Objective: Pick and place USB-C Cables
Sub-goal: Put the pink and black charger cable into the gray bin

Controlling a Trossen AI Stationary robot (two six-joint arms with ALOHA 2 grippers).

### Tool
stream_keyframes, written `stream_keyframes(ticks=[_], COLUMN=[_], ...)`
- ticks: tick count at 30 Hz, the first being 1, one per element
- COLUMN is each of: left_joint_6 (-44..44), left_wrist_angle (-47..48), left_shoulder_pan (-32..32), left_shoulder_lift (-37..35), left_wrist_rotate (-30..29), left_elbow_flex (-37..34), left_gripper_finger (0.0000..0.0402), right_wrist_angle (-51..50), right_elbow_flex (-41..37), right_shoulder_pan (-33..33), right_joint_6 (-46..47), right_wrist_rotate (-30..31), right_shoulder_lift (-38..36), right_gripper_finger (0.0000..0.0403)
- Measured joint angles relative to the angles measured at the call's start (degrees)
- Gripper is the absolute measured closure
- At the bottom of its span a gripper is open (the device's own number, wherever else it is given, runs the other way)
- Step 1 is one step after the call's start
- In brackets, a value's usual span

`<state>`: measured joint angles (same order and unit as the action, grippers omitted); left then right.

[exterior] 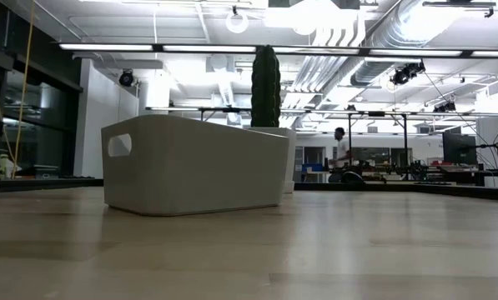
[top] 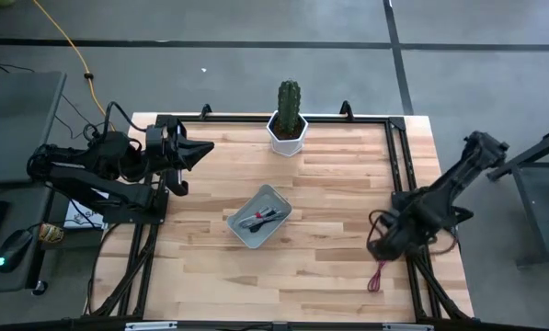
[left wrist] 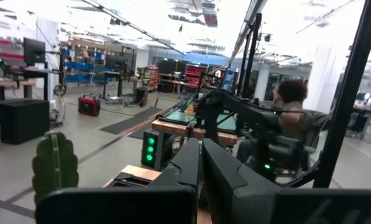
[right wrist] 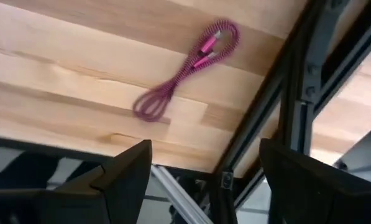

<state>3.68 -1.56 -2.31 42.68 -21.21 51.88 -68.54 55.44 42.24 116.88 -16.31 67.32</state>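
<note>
Fingers spread wide and holding nothing, the right gripper [right wrist: 204, 171] hangs over the table's [top: 329, 184] right edge, above a dark red cable [right wrist: 184, 70] lying loose on the wood, its long axis diagonal, plugs at one end, loop at the other. The left gripper [top: 200, 149], pinched shut and empty, waits near the cactus [top: 289, 106]. Overhead, the grey tray [top: 274, 195] holds several cable bundles [top: 261, 219]; the level view shows only its wall.
</note>
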Motion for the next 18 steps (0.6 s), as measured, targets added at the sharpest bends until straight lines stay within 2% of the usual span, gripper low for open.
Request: stream_keyframes(ticks=[3, 6, 13, 18], left_joint_6=[-2.1, -2.4, -2.4, -2.4], left_wrist_angle=[0.0, 0.0, 0.0, 0.0], left_shoulder_pan=[0.0, 0.0, 0.0, 0.0], left_shoulder_lift=[0.0, 0.0, 0.0, 0.0], left_wrist_rotate=[0.0, 0.0, 0.0, 0.0], left_elbow_flex=[0.0, 0.0, 0.0, 0.0], left_gripper_finger=[0.0401, 0.0401, 0.0401, 0.0401], right_wrist_angle=[2.1, 4.8, 6.3, 22.5], right_elbow_flex=[0.0, 0.0, -0.1, -7.9], right_shoulder_pan=[1.2, 2.1, 4.5, 7.2], right_joint_6=[1.4, 2.3, 6.6, 16.0], right_wrist_rotate=[-0.3, 2.0, 3.1, 5.5], right_shoulder_lift=[4.0, 7.1, 11.6, 10.9], right_gripper_finger=[0.0114, 0.0114, 0.0114, 0.0114])
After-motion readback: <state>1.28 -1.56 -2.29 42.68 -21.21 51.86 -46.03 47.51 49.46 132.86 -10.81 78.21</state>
